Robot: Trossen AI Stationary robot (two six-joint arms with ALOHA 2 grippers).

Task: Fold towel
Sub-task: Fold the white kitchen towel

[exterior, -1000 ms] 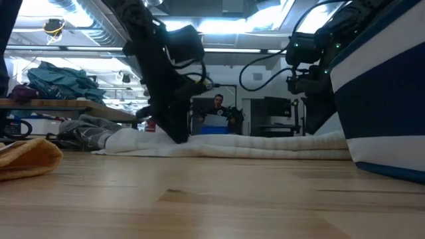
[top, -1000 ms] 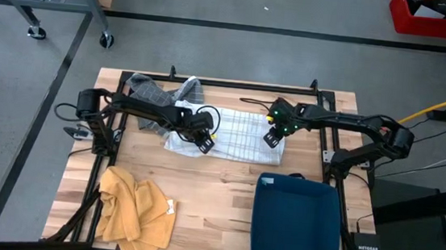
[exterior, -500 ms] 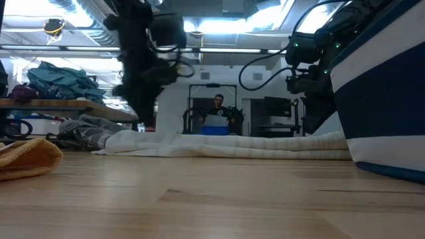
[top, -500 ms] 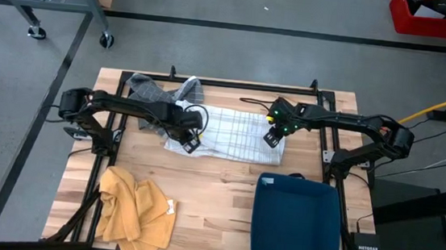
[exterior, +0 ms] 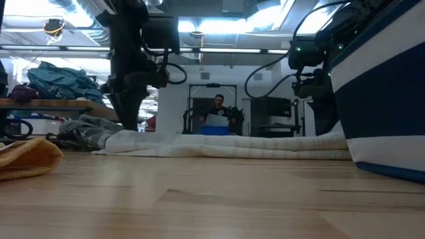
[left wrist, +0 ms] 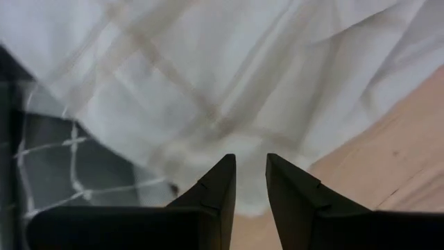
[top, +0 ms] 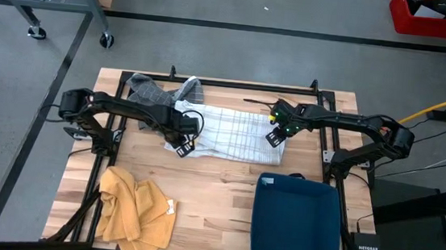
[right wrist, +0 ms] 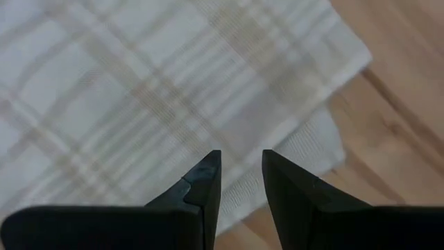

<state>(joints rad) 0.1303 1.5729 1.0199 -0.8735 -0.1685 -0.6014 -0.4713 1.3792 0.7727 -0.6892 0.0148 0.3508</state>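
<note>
The white plaid towel [top: 234,132] lies folded flat in the middle of the table, a low white strip in the low view [exterior: 232,147]. My left gripper [top: 182,146] points down over its near left corner [left wrist: 208,118], fingers a narrow gap apart [left wrist: 250,170] with nothing between them. My right gripper [top: 274,137] stands over the towel's right end, toward its far corner, also narrowly open [right wrist: 241,167] and holding nothing. The upper layer ends short of the lower one there [right wrist: 312,149].
A grey checked towel [top: 155,91] lies bunched at the far left, against the white towel's left end [left wrist: 55,160]. A yellow towel [top: 136,211] is heaped at the near left corner. A blue bin [top: 295,224] stands near right, close to my right arm. Bare wood lies between them.
My left gripper has moved along the towel's near edge toward the table's left, from near the towel's middle to its near left corner. The towel has stayed flat where it was. My right gripper has kept its place over the right end.
</note>
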